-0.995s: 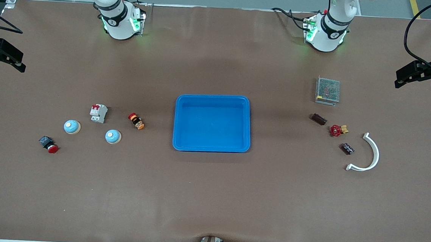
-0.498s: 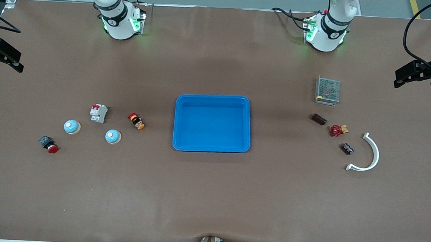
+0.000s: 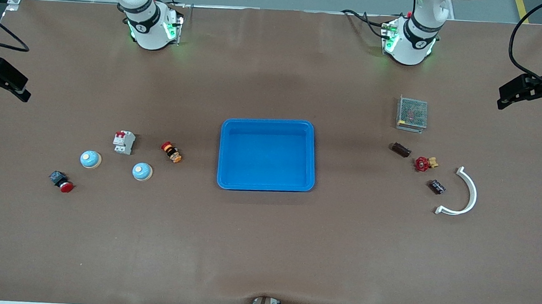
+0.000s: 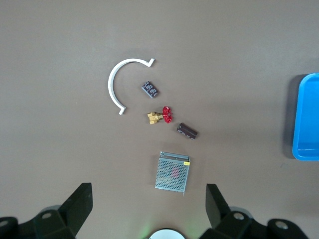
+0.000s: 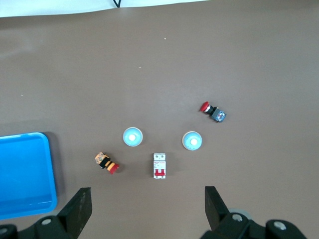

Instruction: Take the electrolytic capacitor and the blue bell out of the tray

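While both bells (image 3: 90, 159) (image 3: 142, 171) sit untouched, your left gripper (image 4: 147, 209) and right gripper (image 5: 147, 209) hover high above the table, jaws spread wide.

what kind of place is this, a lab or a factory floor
Most likely a robotics lab bench: two arms are bolted to a paper-covered table, with a blue tray at its centre and small electrical parts such as a circuit breaker laid out for sorting.

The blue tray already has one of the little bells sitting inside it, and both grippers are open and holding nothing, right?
Not quite. The blue tray has nothing in it. Both bells sit on the table toward the right arm's end, as the front view shows. The left gripper and right gripper are indeed open and hold nothing.
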